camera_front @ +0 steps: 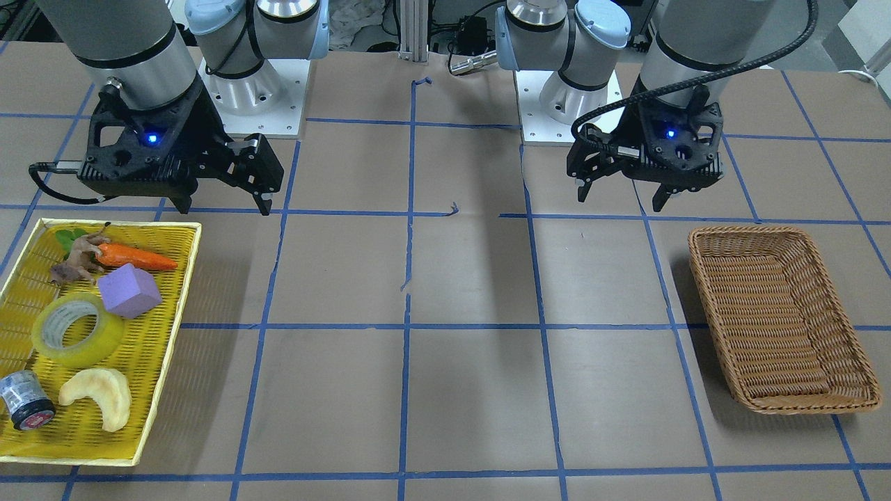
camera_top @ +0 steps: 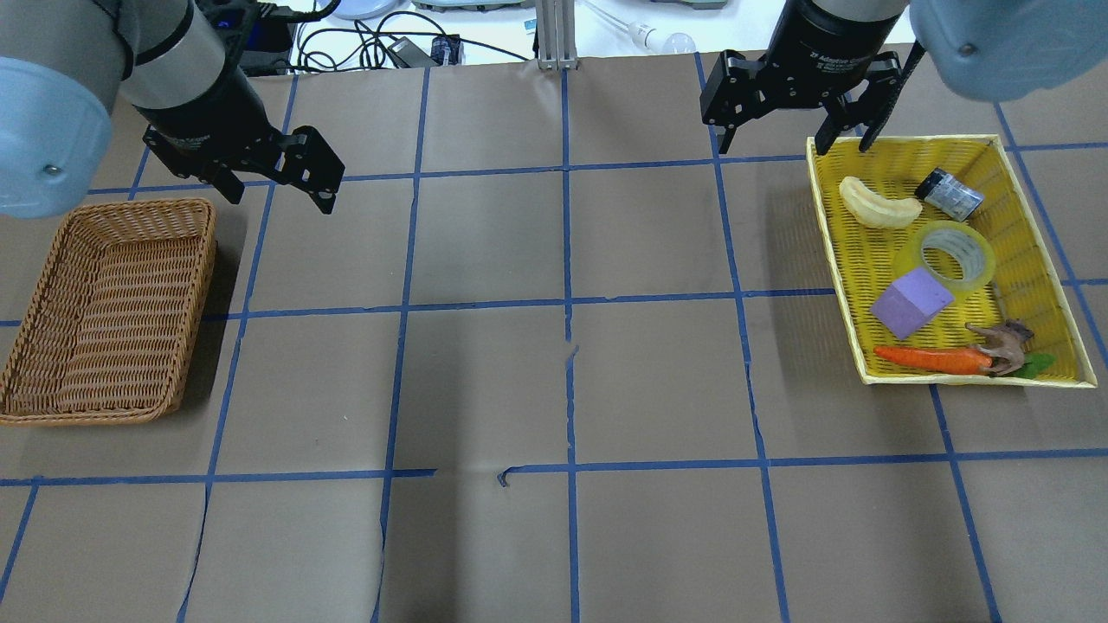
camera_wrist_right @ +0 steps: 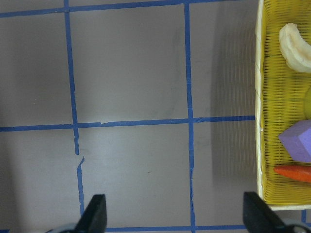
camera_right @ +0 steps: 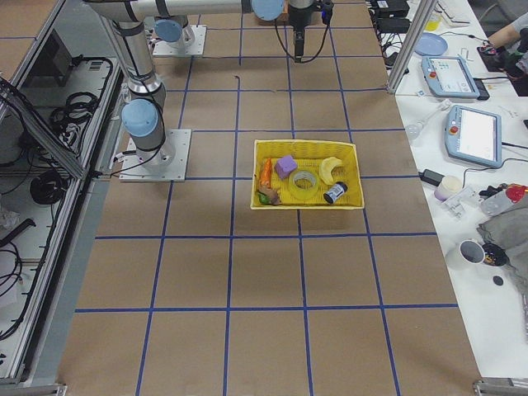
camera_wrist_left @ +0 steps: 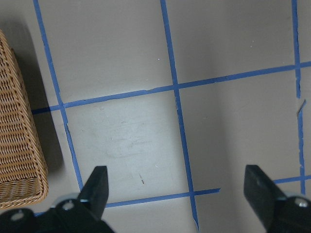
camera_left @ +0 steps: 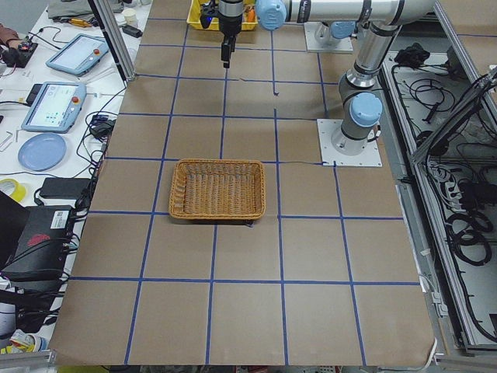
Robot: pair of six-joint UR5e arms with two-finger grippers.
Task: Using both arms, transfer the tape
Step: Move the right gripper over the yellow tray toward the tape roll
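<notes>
The tape (camera_front: pixel 94 349) is see-through yellow with a grey-white middle. The tray (camera_front: pixel 154 362) is bright yellow with a mesh pattern. The block (camera_front: pixel 129 291) is purple and the carrot (camera_front: pixel 136 257) is orange. The basket (camera_front: pixel 779 313) is brown and woven. The table (camera_front: pixel 473 278) is brown with blue lines making squares.

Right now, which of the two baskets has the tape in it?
The yellow tray by the right gripper: the tape lies in it beside the purple block. The brown wicker basket holds nothing.

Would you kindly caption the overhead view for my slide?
Left gripper and right gripper open; tape lies in yellow tray.
</notes>
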